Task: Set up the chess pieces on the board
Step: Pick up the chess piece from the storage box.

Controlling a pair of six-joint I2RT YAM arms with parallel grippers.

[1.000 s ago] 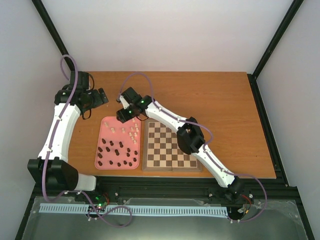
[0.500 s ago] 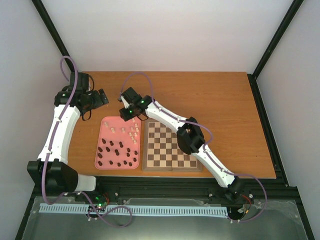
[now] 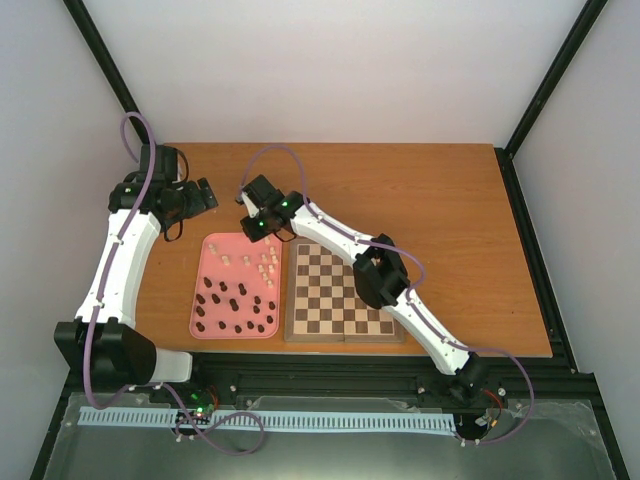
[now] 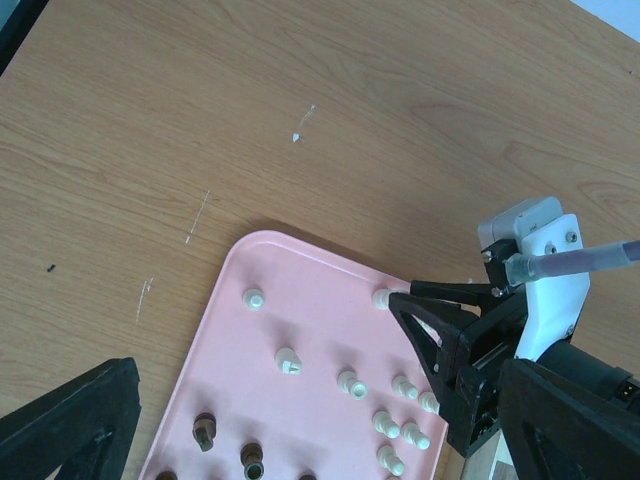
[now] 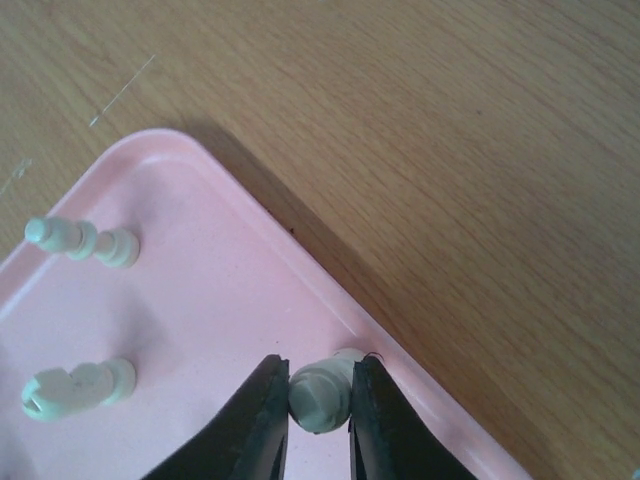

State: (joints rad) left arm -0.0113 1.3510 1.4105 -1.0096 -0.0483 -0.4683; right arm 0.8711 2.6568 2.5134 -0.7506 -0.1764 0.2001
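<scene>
Look, left arm [image 3: 125,250] and right arm [image 3: 425,322] alike: white shells between chunky black joints, lilac cables [image 4: 575,260] looping alongside, green lights [image 3: 262,227] on the wrist beside the pink tray [image 3: 215,255], tapered black fingers [image 5: 262,420].

Plain white walls [image 3: 330,70] on three sides, black frame struts [image 3: 557,75] in the corners, orange-brown wood-grain table [image 3: 450,200], even diffuse light, soft shadows.
</scene>
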